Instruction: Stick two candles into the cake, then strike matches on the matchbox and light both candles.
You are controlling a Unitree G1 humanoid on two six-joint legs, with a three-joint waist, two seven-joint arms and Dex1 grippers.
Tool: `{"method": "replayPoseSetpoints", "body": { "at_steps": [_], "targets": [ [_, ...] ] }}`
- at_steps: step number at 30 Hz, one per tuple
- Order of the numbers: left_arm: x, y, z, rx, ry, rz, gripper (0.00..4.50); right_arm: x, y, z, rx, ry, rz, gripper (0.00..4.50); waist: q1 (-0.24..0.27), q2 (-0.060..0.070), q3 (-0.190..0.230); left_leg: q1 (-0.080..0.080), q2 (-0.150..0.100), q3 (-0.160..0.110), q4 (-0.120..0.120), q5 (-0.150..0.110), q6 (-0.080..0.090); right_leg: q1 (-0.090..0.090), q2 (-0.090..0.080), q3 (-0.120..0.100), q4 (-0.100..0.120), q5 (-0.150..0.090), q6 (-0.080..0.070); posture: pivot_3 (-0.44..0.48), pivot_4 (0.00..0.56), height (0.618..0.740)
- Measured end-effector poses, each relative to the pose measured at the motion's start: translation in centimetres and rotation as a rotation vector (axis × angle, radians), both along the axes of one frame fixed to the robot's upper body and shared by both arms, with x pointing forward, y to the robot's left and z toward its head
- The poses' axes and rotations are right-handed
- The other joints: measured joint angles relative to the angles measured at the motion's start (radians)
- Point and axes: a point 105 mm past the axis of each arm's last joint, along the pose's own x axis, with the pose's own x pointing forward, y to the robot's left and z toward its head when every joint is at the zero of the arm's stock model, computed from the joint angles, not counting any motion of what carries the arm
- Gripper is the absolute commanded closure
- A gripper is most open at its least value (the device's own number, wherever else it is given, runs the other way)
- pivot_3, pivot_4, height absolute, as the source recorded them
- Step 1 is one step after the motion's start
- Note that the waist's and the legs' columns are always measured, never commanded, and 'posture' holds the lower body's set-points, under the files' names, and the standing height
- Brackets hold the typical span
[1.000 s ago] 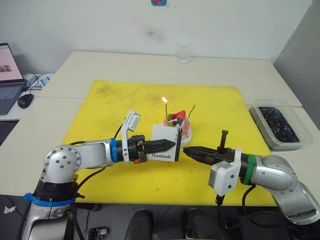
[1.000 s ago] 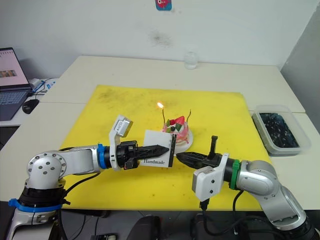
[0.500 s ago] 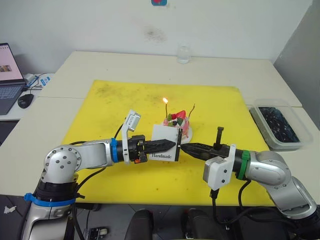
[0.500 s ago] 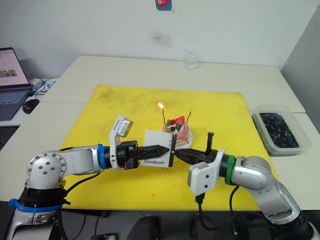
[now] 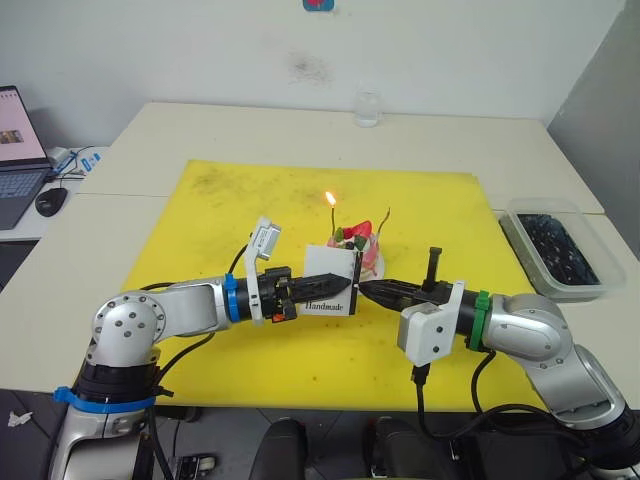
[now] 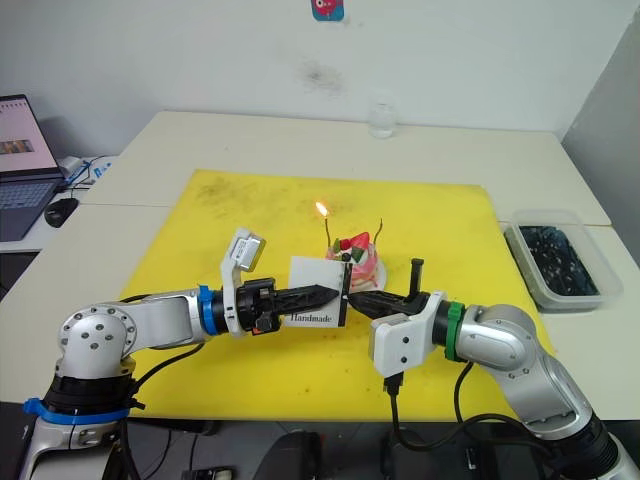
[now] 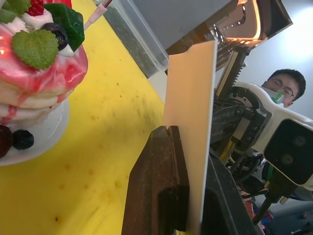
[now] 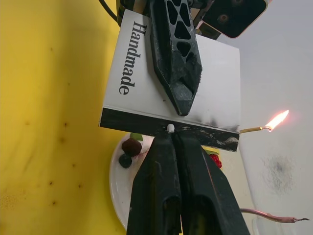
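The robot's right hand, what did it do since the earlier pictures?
The right hand slid toward the flat white rectangular matchbox and now presses a match's small white tip against its black striking strip. The left hand kept holding the matchbox upright. The small round pink cake, one burning thin candle and the unlit one stayed as they were.

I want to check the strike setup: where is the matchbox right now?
The matchbox is held upright in the left claw over the yellow mat, just in front of the cake, its black strip facing the right claw.
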Motion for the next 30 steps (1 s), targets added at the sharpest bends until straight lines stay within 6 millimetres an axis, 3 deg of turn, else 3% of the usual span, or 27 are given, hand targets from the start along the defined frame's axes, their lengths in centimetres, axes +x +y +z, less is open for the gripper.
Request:
{"method": "replayPoseSetpoints", "body": {
  "at_steps": [4,6,7,9,11,14,18,26,30],
  "targets": [
    [0.4,-0.5,0.3,-0.007,-0.002,0.001,4.50,0.1,0.0,-0.2,-0.005,0.005,-0.007,4.49,0.001,0.000,0.000,0.000,0.000,0.000,0.000,0.000,0.000,0.000,0.000,0.000,0.000,0.000,0.000,0.000,0.150,0.740],
    [1.0,-1.0,1.3,-0.004,-0.035,-0.007,4.50,0.2,-0.2,-0.1,-0.013,0.002,-0.009,4.49,0.002,0.000,0.000,0.000,-0.001,0.000,0.001,0.000,0.000,0.000,0.000,-0.001,0.000,0.000,0.000,0.000,0.150,0.740],
    [1.5,-1.4,3.1,-0.027,-0.091,-0.018,4.50,-0.3,-0.2,-1.1,-0.052,0.036,0.015,4.49,0.005,-0.001,0.000,0.000,-0.002,0.000,0.001,0.000,0.000,0.001,0.001,-0.002,0.000,0.000,0.000,0.000,0.150,0.740],
    [1.6,-2.2,8.9,-0.114,-0.282,-0.064,4.50,-1.9,0.5,-4.1,-0.124,0.157,0.085,4.49,0.012,-0.004,0.001,-0.002,-0.002,0.000,0.002,0.000,0.000,0.001,0.005,-0.004,-0.001,0.000,0.000,0.000,0.150,0.740],
    [1.8,-1.1,13.0,-0.139,-0.417,-0.044,4.50,-2.3,0.4,-4.6,-0.144,0.191,0.103,4.49,0.003,-0.001,0.001,-0.001,-0.002,0.002,0.000,0.000,0.000,0.000,0.004,0.000,-0.001,0.000,0.000,0.000,0.150,0.740],
    [1.8,0.6,15.2,-0.125,-0.491,-0.007,4.50,-1.6,-0.5,-3.2,-0.115,0.171,0.050,4.49,-0.015,0.000,0.000,0.002,-0.001,0.003,0.000,0.000,0.000,0.000,0.002,0.001,-0.001,0.000,0.001,0.000,0.150,0.740],
    [1.9,1.7,13.0,-0.068,-0.419,0.008,4.50,-1.4,-0.7,-1.0,-0.039,0.143,0.009,4.49,-0.014,0.000,0.000,0.001,0.000,-0.001,-0.001,0.001,-0.002,0.000,0.002,-0.001,0.001,0.000,0.000,0.000,0.150,0.740],
    [-1.3,4.3,3.3,0.120,-0.129,-0.048,4.50,1.5,-2.4,3.2,0.044,0.036,-0.136,4.49,-0.021,0.000,0.000,0.001,0.000,0.000,0.000,0.001,-0.002,0.000,-0.001,0.000,0.001,0.001,-0.001,0.000,0.150,0.740],
    [-2.3,4.4,0.0,0.192,-0.067,-0.064,4.50,3.4,-2.8,4.6,0.074,-0.010,-0.190,4.49,-0.013,0.000,0.000,0.000,0.000,0.000,0.000,0.001,-0.002,-0.001,-0.001,-0.001,0.000,0.001,-0.002,0.000,0.150,0.740]
  ]
}}
